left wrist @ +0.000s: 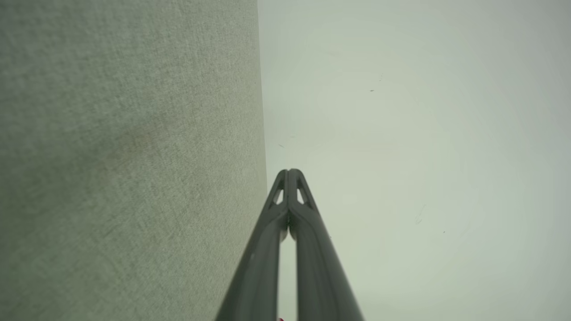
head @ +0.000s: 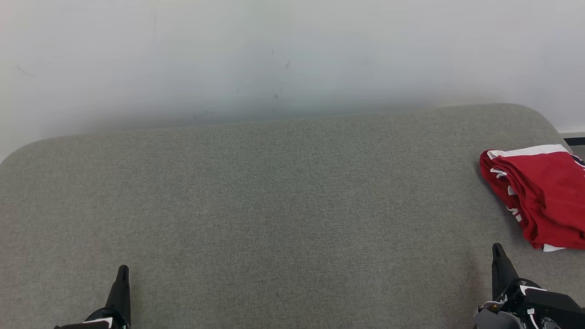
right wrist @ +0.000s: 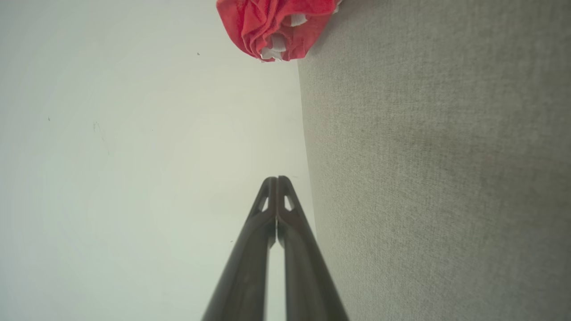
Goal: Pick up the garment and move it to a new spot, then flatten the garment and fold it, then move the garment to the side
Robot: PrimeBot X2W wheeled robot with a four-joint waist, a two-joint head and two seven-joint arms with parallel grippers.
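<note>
The garment (head: pixel 544 196), red with white trim, lies folded in a bundle at the far right edge of the grey cushioned surface (head: pixel 274 205). In the right wrist view the garment (right wrist: pixel 276 26) sits at the top edge, its folds facing the camera. My right gripper (head: pixel 497 249) stands shut and empty near the front right, just below the garment and apart from it; its fingertips (right wrist: pixel 277 178) are pressed together. At the front left, my left gripper (head: pixel 123 268) is shut with nothing in it, tips (left wrist: pixel 290 171) touching.
A pale wall (head: pixel 274 55) rises behind the grey surface. The surface's back corners are rounded, and a strip of dark floor (head: pixel 575 140) shows beyond the right corner.
</note>
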